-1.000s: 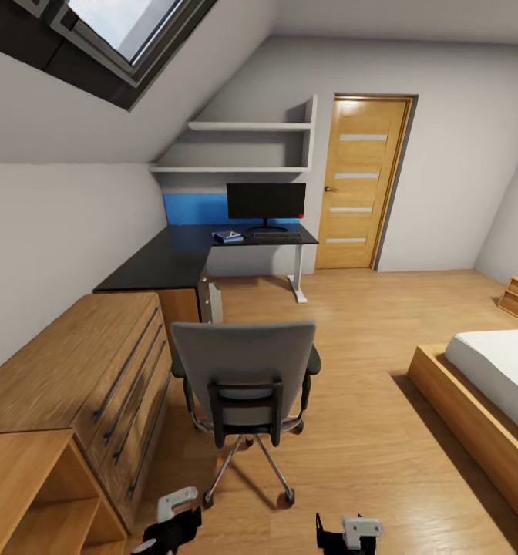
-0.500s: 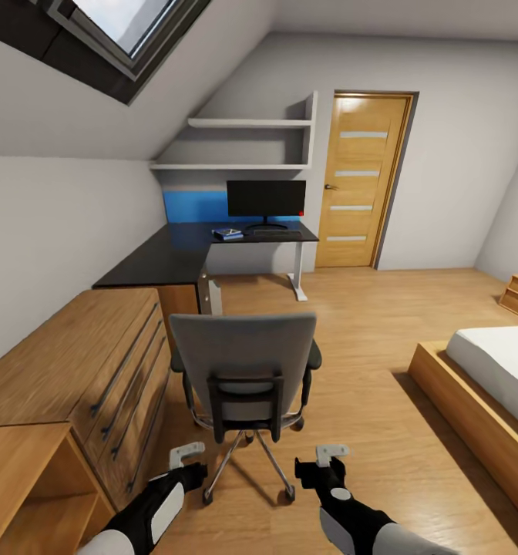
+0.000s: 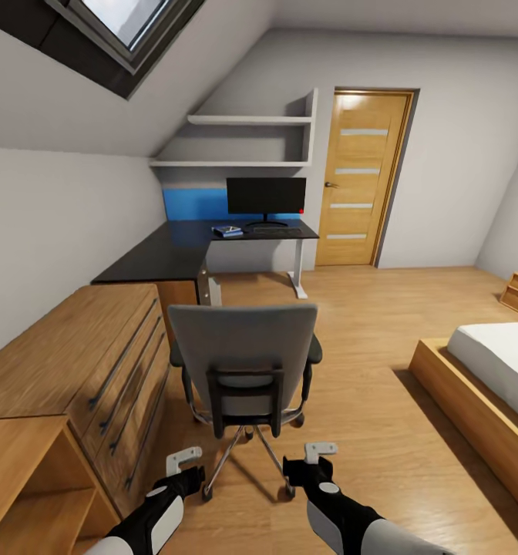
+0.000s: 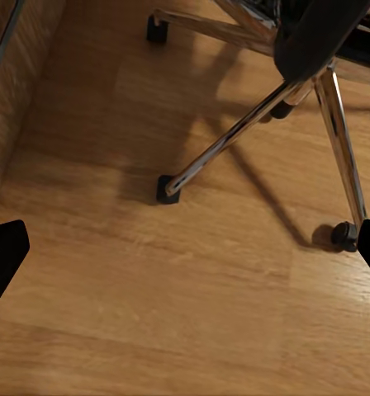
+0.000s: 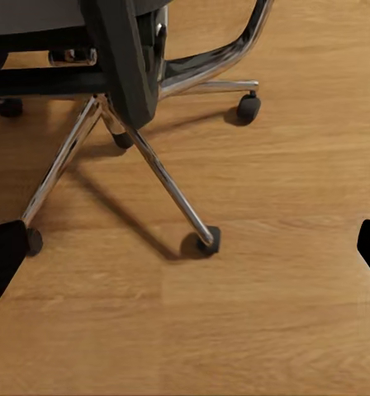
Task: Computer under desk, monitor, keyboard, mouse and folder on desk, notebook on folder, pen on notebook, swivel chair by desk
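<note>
My left gripper (image 3: pixel 183 460): low behind the chair, fingers spread wide with nothing between them, above the oak plank floor (image 3: pixel 382 385).
My right gripper (image 3: pixel 321 451): level with the left, also spread wide and empty.
Chair: the grey upholstered swivel chair (image 3: pixel 243 358) on its chrome star base (image 5: pixel 152 157) has its back to me, just ahead of both my grippers.
Desk: the glossy black L-shaped desk (image 3: pixel 174 254) stands well beyond the chair, by the far wall.
On the desk: wide black monitor (image 3: pixel 266 196), dark keyboard (image 3: pixel 276 230) in front of it, bright blue folder (image 3: pixel 227 231) to one side.
</note>
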Controlling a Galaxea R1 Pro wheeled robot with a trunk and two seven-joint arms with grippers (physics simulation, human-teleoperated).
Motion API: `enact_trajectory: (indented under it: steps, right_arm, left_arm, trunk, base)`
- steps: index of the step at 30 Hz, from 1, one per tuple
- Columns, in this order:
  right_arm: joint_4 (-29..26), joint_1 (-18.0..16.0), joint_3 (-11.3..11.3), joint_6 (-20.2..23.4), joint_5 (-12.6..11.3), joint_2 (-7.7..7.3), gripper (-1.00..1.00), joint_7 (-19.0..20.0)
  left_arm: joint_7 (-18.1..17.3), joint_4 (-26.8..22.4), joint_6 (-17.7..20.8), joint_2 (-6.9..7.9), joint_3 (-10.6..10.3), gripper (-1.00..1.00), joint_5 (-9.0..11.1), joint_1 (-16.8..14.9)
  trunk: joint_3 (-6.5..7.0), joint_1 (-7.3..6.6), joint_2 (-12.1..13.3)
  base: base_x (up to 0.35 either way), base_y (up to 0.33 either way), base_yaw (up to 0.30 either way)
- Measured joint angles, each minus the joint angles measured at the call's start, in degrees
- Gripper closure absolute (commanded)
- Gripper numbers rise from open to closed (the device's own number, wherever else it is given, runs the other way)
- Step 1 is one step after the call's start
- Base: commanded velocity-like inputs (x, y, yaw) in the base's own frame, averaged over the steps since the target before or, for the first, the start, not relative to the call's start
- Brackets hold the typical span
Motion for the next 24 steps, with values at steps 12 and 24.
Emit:
enact_trajectory:
  steps: [12, 24]
  right_arm:
    - [0.6, 0.0, 0.0, -8.0, -0.2, -0.17, -1.0, 0.0]
    - [2.0, 0.1, 0.0, -8.5, -0.2, -0.28, -1.0, 0.0]
  left_arm:
    - [0.0, 0.0, -0.3, 0.01, 0.1, -1.0, 0.0, 0.0]
    - [0.0, 0.0, -0.4, -0.01, 0.1, -1.0, 0.0, 0.0]
  trunk:
    - [-2.15, 2.64, -4.8]
    - [-4.31, 5.27, -9.6]
  base:
    - [0.0, 0.0, 0.0]
    - [0.0, 0.0, 0.0]
